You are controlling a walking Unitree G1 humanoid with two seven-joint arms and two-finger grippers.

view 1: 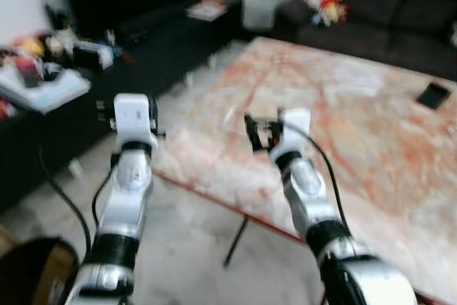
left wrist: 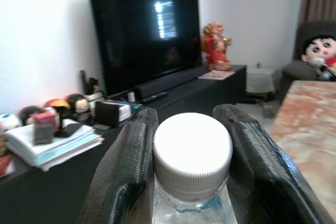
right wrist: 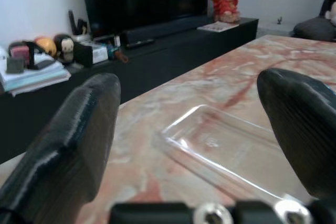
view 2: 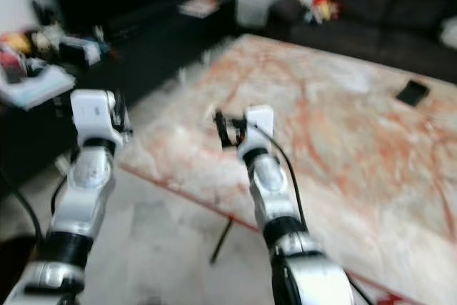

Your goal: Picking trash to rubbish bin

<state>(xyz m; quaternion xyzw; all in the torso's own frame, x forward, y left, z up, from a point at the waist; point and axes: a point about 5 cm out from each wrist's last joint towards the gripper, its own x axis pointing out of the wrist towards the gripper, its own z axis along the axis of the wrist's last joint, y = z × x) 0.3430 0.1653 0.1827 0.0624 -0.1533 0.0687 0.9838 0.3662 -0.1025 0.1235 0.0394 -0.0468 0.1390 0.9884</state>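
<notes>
Clear plastic, the flat tray (right wrist: 223, 148) is lying on the marble bench (view 1: 371, 126) just ahead of the right hand (right wrist: 210, 129), whose fingers are standing wide apart and touching nothing. Being thin and flush to the bench, the tray is likely to slide away from a closing grip. The left hand (left wrist: 189, 177) is clamping a white-capped bottle (left wrist: 192, 153) at its neck; that narrow hold risks the bottle slipping.

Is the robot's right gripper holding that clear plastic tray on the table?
No. The right gripper is open, its fingers spread apart above the clear plastic tray, which lies flat on the marble table.
</notes>
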